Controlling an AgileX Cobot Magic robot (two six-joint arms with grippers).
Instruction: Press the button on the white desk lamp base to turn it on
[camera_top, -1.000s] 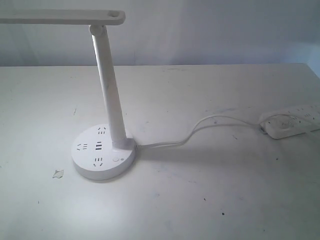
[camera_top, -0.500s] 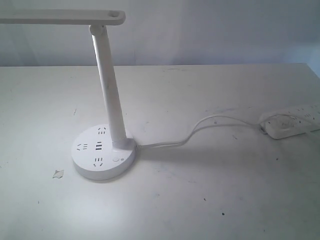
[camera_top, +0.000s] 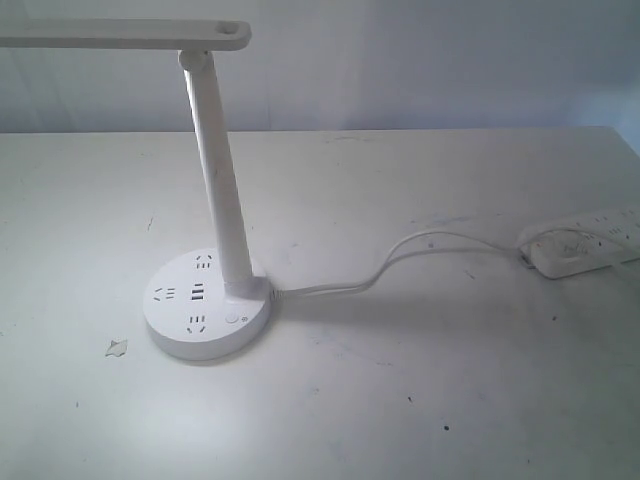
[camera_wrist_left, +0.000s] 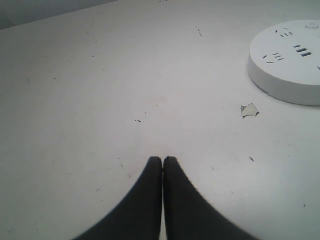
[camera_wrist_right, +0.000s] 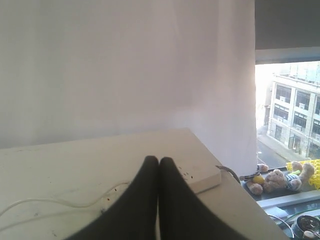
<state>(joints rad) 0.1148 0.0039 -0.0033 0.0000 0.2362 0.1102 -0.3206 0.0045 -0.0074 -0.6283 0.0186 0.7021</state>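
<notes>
The white desk lamp (camera_top: 218, 170) stands at the left of the table, its long head reaching off to the left. Its round white desk lamp base (camera_top: 206, 305) shows dark socket slots, and the small round button (camera_top: 232, 320) sits near the front right of the disc. In the left wrist view the base (camera_wrist_left: 287, 62) lies well off to one side of my left gripper (camera_wrist_left: 163, 159), which is shut on nothing over bare table. My right gripper (camera_wrist_right: 159, 159) is shut too, empty, hovering in front of the power strip (camera_wrist_right: 200, 175). Neither gripper appears in the exterior view.
A white cord (camera_top: 400, 255) runs from the base to a long white power strip (camera_top: 585, 245) at the table's right edge. A small torn scrap (camera_top: 117, 347) lies left of the base. Beyond the table's right edge is a window with stuffed toys (camera_wrist_right: 275, 179).
</notes>
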